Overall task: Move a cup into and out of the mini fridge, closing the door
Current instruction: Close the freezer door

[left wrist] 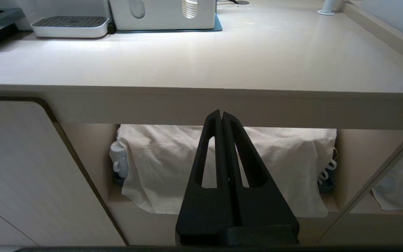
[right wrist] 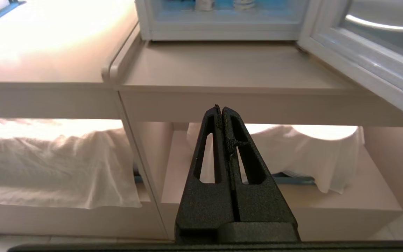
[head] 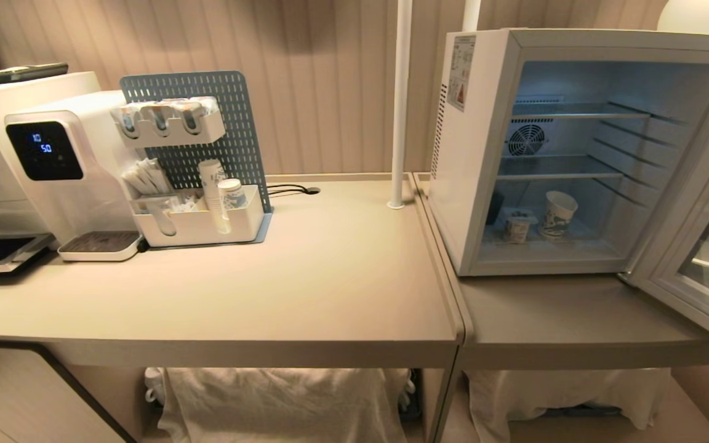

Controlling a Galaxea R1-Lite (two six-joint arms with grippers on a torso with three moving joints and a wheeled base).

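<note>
The small white patterned paper cup stands inside the white boxy mini fridge. Its white-framed glass door hangs open. Both black pincers, left pincer and right pincer, are closed and empty.

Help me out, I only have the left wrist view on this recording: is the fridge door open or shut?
Observer: Open. The door is swung out to the right of the fridge.
Operator: Is the cup in there?
Observer: Yes, the cup stands upright on the fridge floor, beside a smaller pot.
Operator: My left gripper is shut below the counter edge. What about the right one?
Observer: The right gripper is shut too, empty, low in front of the counter that carries the fridge.
Operator: So neither arm is near the cup?
Observer: Right, the head view shows no arm at all.
</note>
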